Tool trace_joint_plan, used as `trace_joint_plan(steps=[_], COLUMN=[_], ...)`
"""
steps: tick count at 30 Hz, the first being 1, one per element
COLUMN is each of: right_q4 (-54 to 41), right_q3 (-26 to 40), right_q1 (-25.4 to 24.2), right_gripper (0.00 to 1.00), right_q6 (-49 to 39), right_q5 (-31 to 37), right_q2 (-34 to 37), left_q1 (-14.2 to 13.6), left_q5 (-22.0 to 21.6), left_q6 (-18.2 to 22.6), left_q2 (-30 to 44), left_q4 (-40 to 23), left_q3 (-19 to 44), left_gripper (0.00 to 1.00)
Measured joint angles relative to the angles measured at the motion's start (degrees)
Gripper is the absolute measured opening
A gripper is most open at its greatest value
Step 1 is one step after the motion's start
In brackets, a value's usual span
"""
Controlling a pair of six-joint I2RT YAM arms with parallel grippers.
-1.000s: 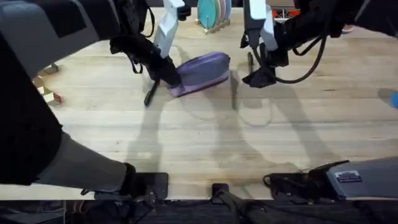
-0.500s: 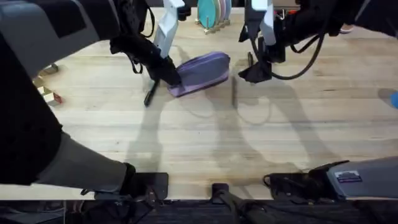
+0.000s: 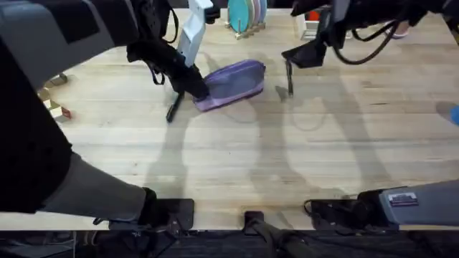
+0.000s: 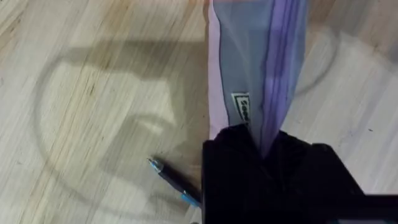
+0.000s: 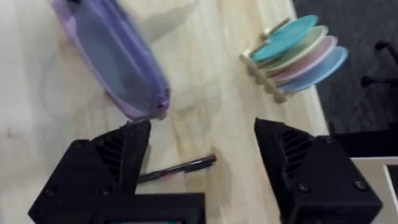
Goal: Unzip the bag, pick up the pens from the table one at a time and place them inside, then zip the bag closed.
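Observation:
The lavender bag (image 3: 233,82) lies on the table (image 3: 237,165) at the back middle. My left gripper (image 3: 191,85) is shut on the bag's left end. In the left wrist view the bag (image 4: 249,62) runs away from the black fingers (image 4: 249,149), its zipper strip looking closed. One black pen (image 3: 172,109) lies just left of the bag, also seen as pen (image 4: 174,183). A second pen (image 3: 289,77) lies right of the bag. My right gripper (image 3: 305,54) hovers open above and behind that pen, holding nothing. The right wrist view shows the pen (image 5: 177,168) on the table and the bag (image 5: 115,59) beyond.
A rack of coloured plates (image 3: 246,14) stands at the table's back edge, seen also as the plate rack (image 5: 295,53). Small wooden blocks (image 3: 54,107) lie at the far left. A blue object (image 3: 453,113) sits at the right edge. The near half of the table is bare wood.
My right gripper has risen and swung back and to the right, away from the bag's right end. The left gripper and the bag have not moved.

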Motion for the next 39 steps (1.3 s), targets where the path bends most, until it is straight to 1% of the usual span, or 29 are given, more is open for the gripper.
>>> trace_joint_plan(steps=[4,8,12,18,25,34,39], right_q4=[1.1,1.1,1.6,4.3,4.4,4.4,4.1], right_q3=[0.2,0.2,0.2,0.2,0.2,0.2,0.2], right_q1=[-2.5,-3.1,-3.1,-3.1,-2.7,1.0,1.4], right_gripper=[0.992,0.993,0.994,0.995,0.995,0.995,0.988], right_q6=[0.2,-0.8,-2.5,-4.0,-4.2,-4.2,-4.2], right_q5=[-4.7,-8.6,-10.3,-11.2,-11.6,-11.6,-11.6], right_q2=[2.7,6.8,10.5,14.8,14.9,14.9,14.9], left_q1=[0.0,0.0,0.0,0.0,0.0,0.0,0.0], left_q5=[0.0,0.0,0.0,0.0,0.0,0.0,0.0], left_q6=[0.0,0.0,0.0,0.0,0.0,0.0,0.0], left_q2=[0.0,0.0,0.0,0.0,0.0,0.0,0.0], left_q4=[0.0,0.0,0.0,0.0,0.0,0.0,0.0], left_q3=[0.0,0.0,0.0,0.0,0.0,0.0,0.0], left_gripper=[0.043,0.043,0.043,0.043,0.043,0.043,0.043])
